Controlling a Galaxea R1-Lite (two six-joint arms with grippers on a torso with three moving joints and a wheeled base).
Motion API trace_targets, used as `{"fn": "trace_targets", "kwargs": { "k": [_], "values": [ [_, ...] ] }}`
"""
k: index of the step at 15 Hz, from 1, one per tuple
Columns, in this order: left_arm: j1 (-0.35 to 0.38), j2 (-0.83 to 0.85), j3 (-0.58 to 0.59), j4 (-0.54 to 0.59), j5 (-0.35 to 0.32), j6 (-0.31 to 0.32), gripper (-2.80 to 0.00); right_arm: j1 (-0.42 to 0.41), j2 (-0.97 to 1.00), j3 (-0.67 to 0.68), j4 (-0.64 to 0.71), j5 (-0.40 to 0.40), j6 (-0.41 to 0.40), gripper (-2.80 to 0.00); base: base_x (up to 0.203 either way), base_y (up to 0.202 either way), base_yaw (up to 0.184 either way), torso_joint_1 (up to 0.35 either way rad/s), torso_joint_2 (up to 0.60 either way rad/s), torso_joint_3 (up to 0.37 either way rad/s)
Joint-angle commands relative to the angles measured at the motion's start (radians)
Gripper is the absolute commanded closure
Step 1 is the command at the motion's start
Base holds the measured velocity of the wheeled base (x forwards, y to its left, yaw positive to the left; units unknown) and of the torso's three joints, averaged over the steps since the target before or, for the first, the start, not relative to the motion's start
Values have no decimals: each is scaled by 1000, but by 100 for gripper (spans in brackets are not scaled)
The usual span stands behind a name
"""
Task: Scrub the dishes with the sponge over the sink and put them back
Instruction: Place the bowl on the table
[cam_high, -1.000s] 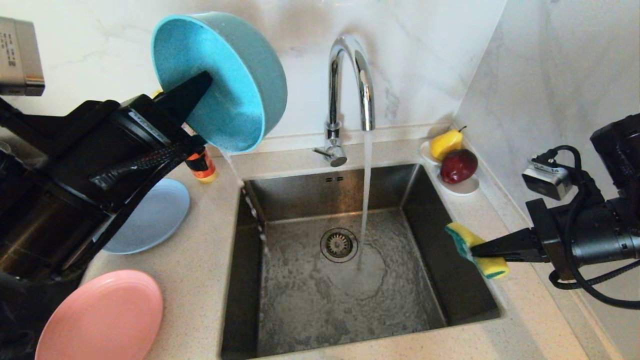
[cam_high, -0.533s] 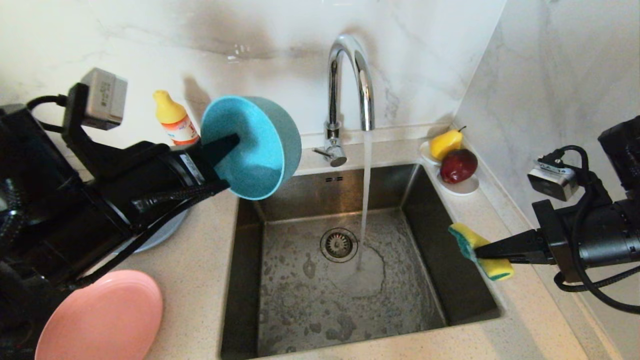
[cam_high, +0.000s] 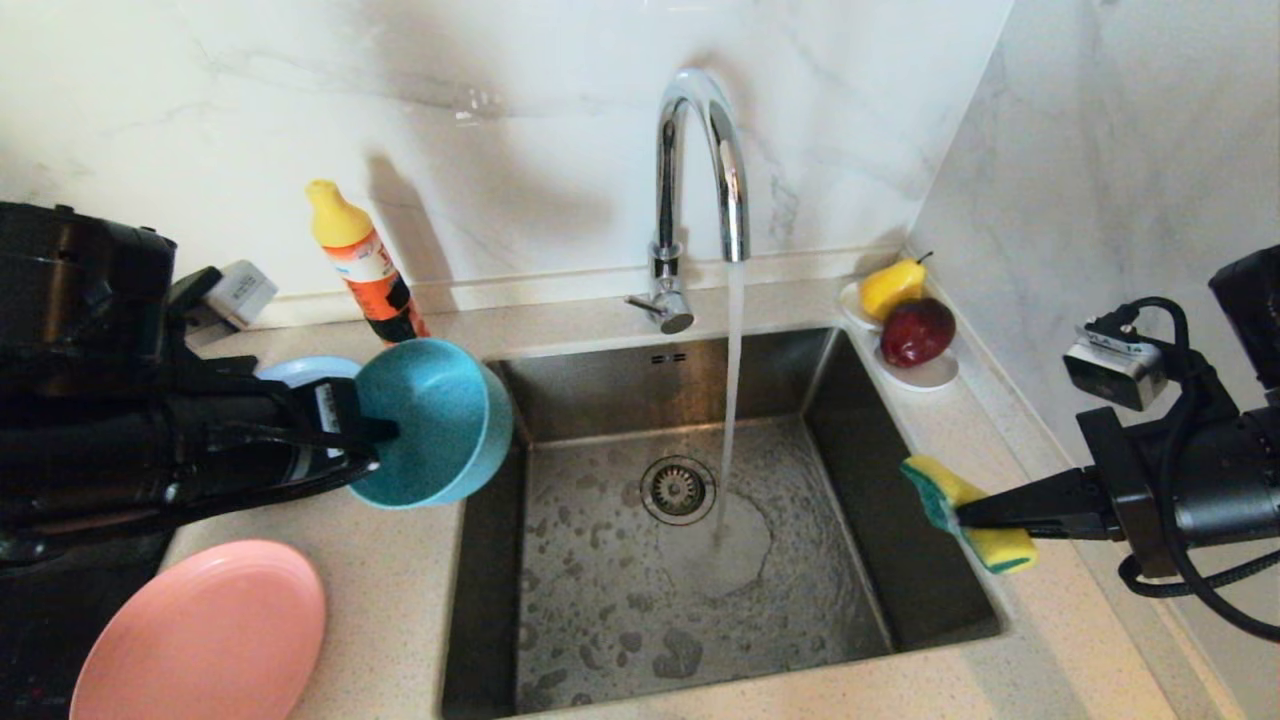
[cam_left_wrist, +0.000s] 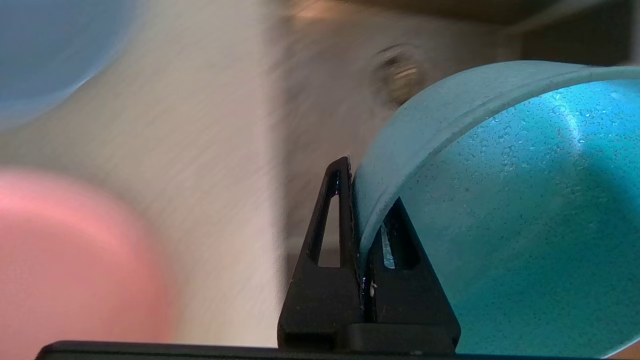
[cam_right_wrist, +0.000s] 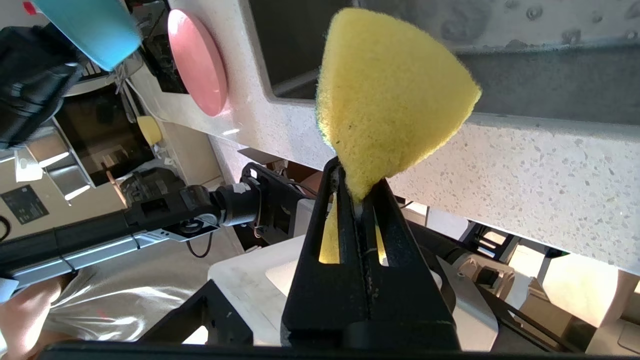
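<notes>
My left hand pinches the teal bowl by its rim at the sink's left edge, above the desk, probably ready for putting back. My right hand grips the sponge over the sink's right rim, clear of the stream.

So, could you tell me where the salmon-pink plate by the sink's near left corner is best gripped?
Grip the salmon-pink plate by its rim, coming in low from the side. It lies flat on the speckled counter, so the thin edge is the only graspable part, and its right edge faces open counter.
</notes>
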Motion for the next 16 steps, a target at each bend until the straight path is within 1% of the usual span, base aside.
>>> {"fn": "trace_targets", "kwargs": {
  "k": [1,2,3,5,8,11,15,16],
  "values": [
    [116,-15,-106,278,3,-53,0,-2,-7,28,0,3,1,0,0,0,0,0,0,0],
    [172,-23,-131,346,4,-75,0,-2,0,37,-2,3,-4,0,0,0,0,0,0,0],
    [230,-30,-139,373,4,-85,0,-5,6,37,-2,3,-4,0,0,0,0,0,0,0],
    [373,-40,-149,394,5,-94,0,-15,9,35,-2,4,-6,0,0,0,0,0,0,0],
    [569,-58,-168,406,6,-126,0,-18,7,47,-5,3,-10,0,0,0,0,0,0,0],
    [753,-54,-138,402,2,-134,0,-18,16,51,-5,4,-9,0,0,0,0,0,0,0],
    [943,62,-64,382,-1,-122,0,-18,47,49,-37,3,-10,0,0,0,0,0,0,0],
    [1003,94,-59,373,-2,-109,0,-18,55,41,-42,3,-9,0,0,0,0,0,0,0]
  ]
}}
